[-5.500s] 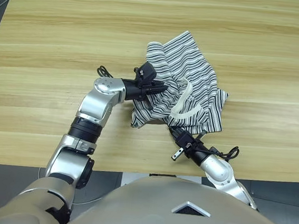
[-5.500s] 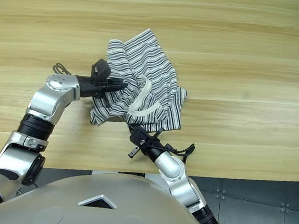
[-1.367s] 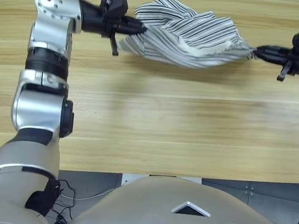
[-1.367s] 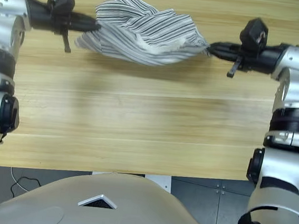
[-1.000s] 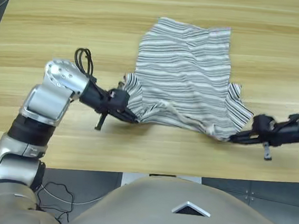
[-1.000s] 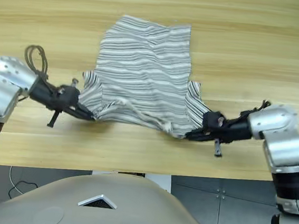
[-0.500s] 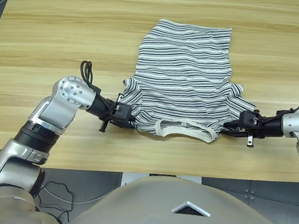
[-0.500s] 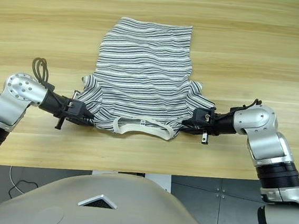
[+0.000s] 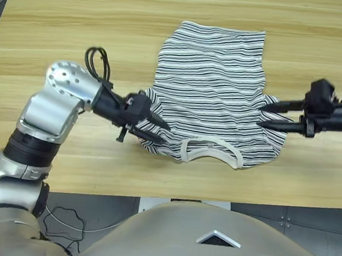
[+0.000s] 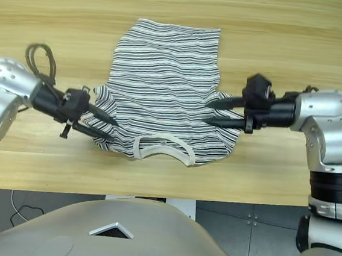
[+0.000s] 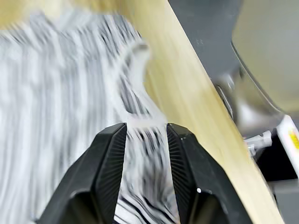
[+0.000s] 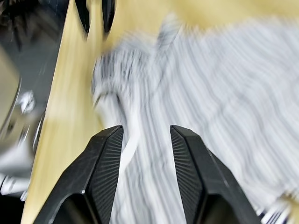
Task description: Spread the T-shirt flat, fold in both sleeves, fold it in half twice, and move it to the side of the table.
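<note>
The T-shirt [image 9: 209,95] lies spread on the table [image 9: 78,22], stretched between my two pincers. A moment ago both pinched its shoulders. Now the left pincer [image 9: 164,134] and right pincer [image 9: 262,115] have let go, fingers spread, tips over the sleeves. I judge spreading finished; sleeve folds come next.

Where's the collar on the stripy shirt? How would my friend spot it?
Look at the wooden table, then the striped T-shirt lying on it. The collar curves along the shirt's edge nearest the robot, and it is the only plain white band among the stripes.
</note>
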Robot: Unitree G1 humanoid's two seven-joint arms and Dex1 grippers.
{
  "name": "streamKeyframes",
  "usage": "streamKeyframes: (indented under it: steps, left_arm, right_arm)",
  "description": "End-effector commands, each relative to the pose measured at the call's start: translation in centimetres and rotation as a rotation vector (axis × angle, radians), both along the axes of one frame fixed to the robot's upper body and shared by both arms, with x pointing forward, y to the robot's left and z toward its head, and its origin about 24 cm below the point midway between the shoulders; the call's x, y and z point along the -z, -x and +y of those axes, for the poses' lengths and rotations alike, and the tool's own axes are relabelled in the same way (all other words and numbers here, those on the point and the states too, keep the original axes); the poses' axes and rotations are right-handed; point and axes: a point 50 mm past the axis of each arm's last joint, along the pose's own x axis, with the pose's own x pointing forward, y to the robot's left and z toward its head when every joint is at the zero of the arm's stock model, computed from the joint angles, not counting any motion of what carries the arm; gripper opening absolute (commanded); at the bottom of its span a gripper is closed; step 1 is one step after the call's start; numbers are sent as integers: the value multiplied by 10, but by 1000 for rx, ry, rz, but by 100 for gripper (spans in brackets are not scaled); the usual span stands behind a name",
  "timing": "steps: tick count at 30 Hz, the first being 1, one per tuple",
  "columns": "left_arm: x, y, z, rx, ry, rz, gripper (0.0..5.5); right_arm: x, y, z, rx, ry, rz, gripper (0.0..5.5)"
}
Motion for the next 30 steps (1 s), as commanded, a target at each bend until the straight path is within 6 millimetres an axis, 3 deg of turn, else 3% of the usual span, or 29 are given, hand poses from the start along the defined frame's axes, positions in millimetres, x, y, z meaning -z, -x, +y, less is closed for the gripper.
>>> streamKeyframes:
  steps: [1,3,6,10,12,21,30]
  left_arm:
    - [17,-31,-2,-219,-54,-95,159]
    - [41,-39,-4,-288,-140,-141,159]
    - [65,-33,-14,-242,-189,-160,159]
    - [87,-18,-31,-148,-195,-133,159]
    - [89,-14,-34,-130,-177,-128,159]
    - [81,-14,-32,-120,-153,-128,159]
    - [75,25,-39,47,-104,-57,159]
  right_arm:
    - [22,-29,14,288,60,-46,186]
    - [39,-39,28,370,120,-85,186]
    - [57,-52,53,423,160,-124,186]
    - [72,-72,77,481,218,-212,186]
    - [80,-79,83,498,244,-226,186]
    - [109,-91,50,579,467,-280,186]
    - [120,-88,44,543,520,-269,186]
